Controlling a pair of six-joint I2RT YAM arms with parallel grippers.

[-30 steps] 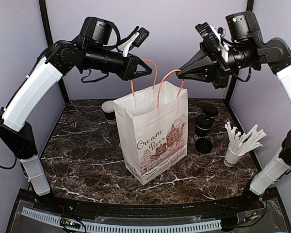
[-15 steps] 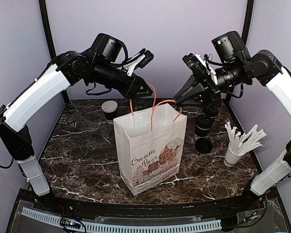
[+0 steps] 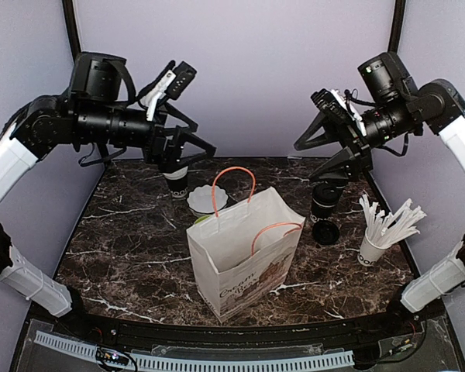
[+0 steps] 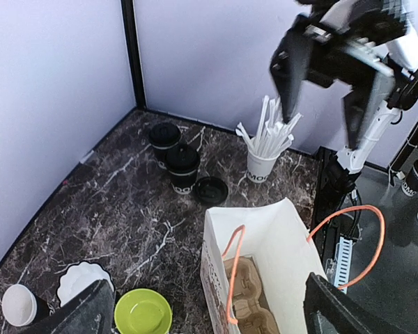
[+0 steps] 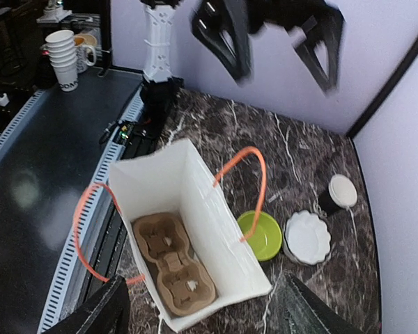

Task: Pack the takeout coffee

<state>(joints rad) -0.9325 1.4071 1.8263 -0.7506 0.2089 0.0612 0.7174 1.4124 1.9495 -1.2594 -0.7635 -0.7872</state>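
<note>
The white paper bag (image 3: pixel 244 260) with orange handles stands open mid-table, and a brown cardboard cup carrier (image 5: pixel 171 268) lies at its bottom. The takeout coffee (image 3: pixel 325 200), a black lidded cup (image 4: pixel 182 167), stands to the right of the bag, with another lidded cup (image 4: pixel 166 137) just behind it. My left gripper (image 3: pixel 187 147) hangs open, high and to the back left of the bag. My right gripper (image 3: pixel 325 151) is open too, above the lidded cups. In both wrist views the fingers (image 4: pixel 80 316) (image 5: pixel 101 313) stand wide apart with nothing between them.
A loose black lid (image 3: pixel 325 232) lies in front of the takeout coffee. A white cup of white sticks (image 3: pixel 372 248) is at the right. Behind the bag to the left sit a lidless black cup (image 3: pixel 177 182), a white scalloped dish (image 3: pixel 207 200) and a green dish (image 5: pixel 260 235).
Both grippers let go of the bag's orange handles and opened. The bag came down nearer the front edge with its handles drooping. The two arms drew apart from each other.
</note>
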